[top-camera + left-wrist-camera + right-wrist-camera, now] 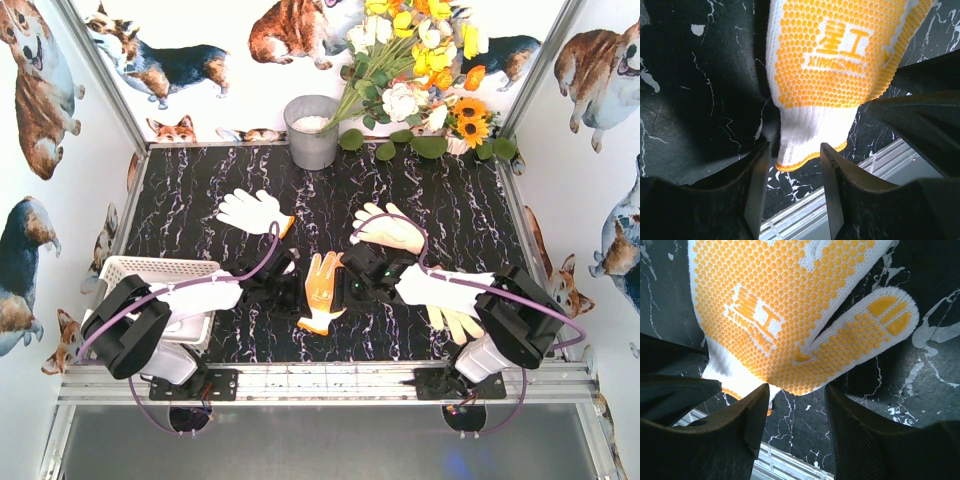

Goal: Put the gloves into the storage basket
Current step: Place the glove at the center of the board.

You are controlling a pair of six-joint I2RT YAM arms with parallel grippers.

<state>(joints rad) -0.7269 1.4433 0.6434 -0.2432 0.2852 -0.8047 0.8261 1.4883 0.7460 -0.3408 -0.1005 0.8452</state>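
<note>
The black marbled table (200, 180) carries the white storage basket (140, 266) at its left near edge. Four gloves lie outside it: a white one (250, 210), a cream one (388, 228), a yellowish one (455, 322) under the right arm, and an orange-dotted one (322, 288) at the centre. The left end effector (795, 150) stands open astride its cuff. The right end effector (797, 392) stands open at its palm edge.

Top overhead; wrists close, downward (sharing glove (830, 65))
</note>
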